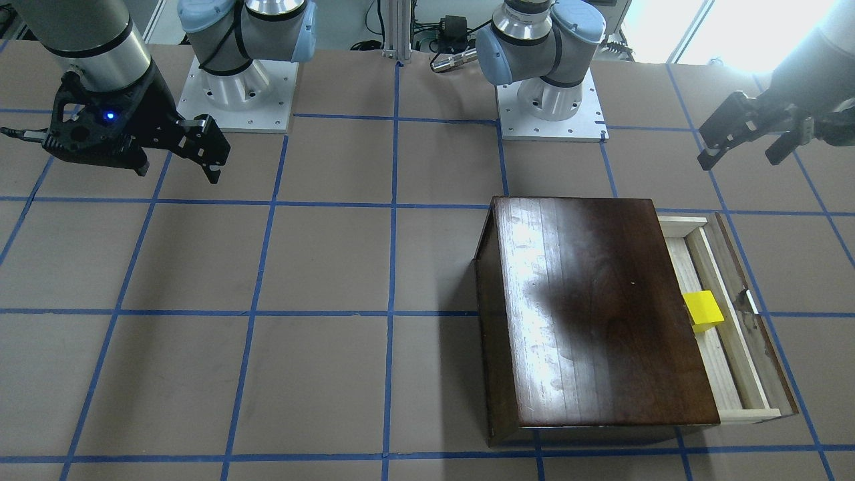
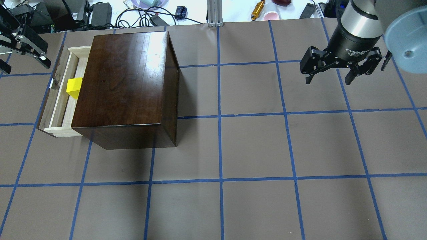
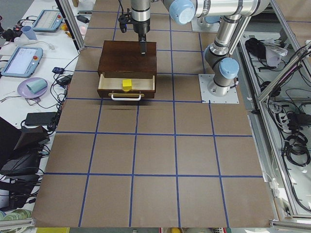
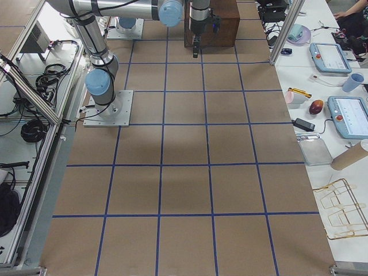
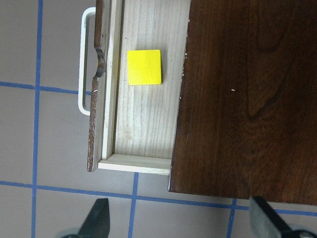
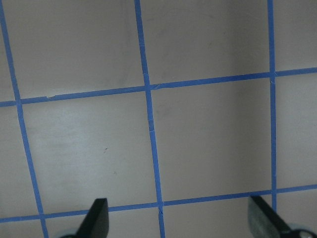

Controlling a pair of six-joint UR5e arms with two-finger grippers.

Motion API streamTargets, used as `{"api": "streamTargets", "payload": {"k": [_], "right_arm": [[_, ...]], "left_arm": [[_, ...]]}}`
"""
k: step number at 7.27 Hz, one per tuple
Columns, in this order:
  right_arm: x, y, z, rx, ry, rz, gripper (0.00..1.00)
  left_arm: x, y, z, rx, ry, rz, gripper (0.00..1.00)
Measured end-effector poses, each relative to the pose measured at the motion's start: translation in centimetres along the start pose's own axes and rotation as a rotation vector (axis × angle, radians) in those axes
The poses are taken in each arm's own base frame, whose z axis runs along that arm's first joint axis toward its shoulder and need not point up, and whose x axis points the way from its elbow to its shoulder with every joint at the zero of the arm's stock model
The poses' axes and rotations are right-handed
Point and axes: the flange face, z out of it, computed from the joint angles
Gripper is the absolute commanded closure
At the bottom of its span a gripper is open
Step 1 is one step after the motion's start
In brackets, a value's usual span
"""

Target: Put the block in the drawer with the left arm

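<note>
Currently I am logging the block (image 5: 144,67) lying in the pulled-out drawer (image 5: 141,124), left fingers (image 5: 99,220) and right fingers (image 6: 95,219) released and empty, both hands, I am judging, well clear of the protruding front.

Left arm (image 1: 811,70) reaches in with its wrist raised and near vertical. The left gripper (image 1: 741,155) is empty with jaws spread wide, and its fingertips (image 5: 100,218) stand far apart in the wrist view. Right arm (image 2: 360,23) hangs with its wrist near vertical. The right gripper (image 2: 328,80) points down, jaws likewise spread, holding nothing.
</note>
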Motion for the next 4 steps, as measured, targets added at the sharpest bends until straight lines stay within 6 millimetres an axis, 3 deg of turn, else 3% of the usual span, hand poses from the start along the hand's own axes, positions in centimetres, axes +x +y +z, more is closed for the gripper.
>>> {"api": "streamTargets", "payload": {"k": [3,4], "right_arm": [[0.0,0.0,0.0,0.0,0.0,0.0,0.0],[0.0,0.0,0.0,0.0,0.0,0.0,0.0]], "left_arm": [[9.1,0.3,1.4,-0.016,0.008,0.045,0.0],[11.3,0.7,2.0,-0.027,0.006,0.06,0.0]]}}
